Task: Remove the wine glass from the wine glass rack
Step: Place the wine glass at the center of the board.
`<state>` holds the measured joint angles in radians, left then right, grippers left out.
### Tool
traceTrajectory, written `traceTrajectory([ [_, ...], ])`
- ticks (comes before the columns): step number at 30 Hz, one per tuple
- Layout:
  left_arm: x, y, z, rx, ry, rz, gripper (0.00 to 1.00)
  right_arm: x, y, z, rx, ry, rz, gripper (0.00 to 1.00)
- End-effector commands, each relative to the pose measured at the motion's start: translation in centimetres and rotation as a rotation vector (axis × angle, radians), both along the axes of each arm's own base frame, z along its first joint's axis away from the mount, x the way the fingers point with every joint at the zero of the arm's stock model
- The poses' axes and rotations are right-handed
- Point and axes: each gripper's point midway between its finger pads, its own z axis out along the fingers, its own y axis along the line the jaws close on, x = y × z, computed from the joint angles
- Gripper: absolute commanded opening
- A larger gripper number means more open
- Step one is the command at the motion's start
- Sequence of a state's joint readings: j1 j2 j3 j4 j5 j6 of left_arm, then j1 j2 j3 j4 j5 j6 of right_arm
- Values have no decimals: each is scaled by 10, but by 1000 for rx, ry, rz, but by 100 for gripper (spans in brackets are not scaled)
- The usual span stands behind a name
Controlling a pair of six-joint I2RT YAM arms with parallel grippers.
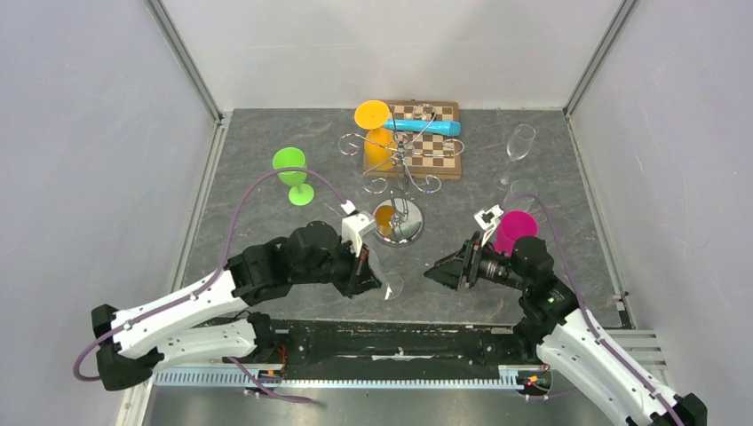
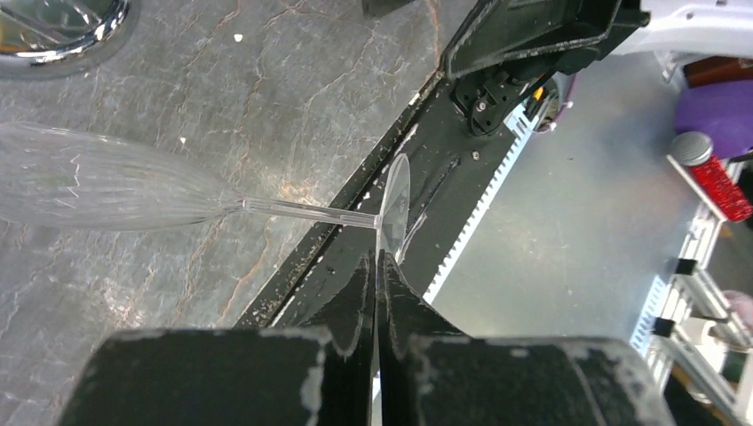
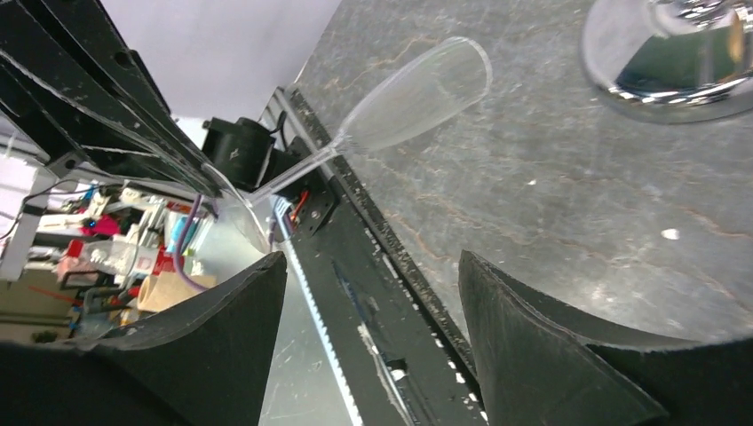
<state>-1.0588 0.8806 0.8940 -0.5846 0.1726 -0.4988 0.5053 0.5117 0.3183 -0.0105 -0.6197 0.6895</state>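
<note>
The chrome wine glass rack [image 1: 401,191] stands mid-table on its round mirror base [image 2: 53,40], with an orange glass [image 1: 376,133] hanging among its curled wire arms. My left gripper [image 2: 380,259] is shut on the round foot of a clear wine glass [image 2: 107,182]. That glass lies on its side in the air near the table's front edge, with its bowl pointing toward the rack. In the top view the left gripper [image 1: 380,282] sits in front of the rack's base. My right gripper [image 3: 373,266] is open and empty, facing the clear wine glass [image 3: 417,89] from the right.
A green glass [image 1: 293,173] stands left of the rack. Behind it lies a chessboard [image 1: 435,151] with a blue object [image 1: 426,126] on top. A clear flute [image 1: 519,142] stands at the back right and a magenta cup [image 1: 515,229] beside the right arm.
</note>
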Motion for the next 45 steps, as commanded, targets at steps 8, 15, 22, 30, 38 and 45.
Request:
traceTrajectory([
  [8, -5, -36, 32, 8, -339, -46, 2, -7, 28, 23, 43, -14, 26, 74],
  [15, -19, -48, 31, 31, -429, -90, 2, -9, 36, 31, 62, -1, 41, 74],
  [22, -28, -56, 19, 71, -474, -113, 2, -17, 46, 36, 69, 8, 60, 73],
  [30, -34, -61, 20, 61, -520, -103, 2, -29, 63, 35, 46, 29, 104, 71],
  [38, -46, -66, 12, 67, -535, -128, 2, -39, 81, 36, 21, 27, 149, 63],
  [45, -52, -63, 8, 60, -539, -133, 2, -44, 88, 34, 8, 34, 167, 37],
])
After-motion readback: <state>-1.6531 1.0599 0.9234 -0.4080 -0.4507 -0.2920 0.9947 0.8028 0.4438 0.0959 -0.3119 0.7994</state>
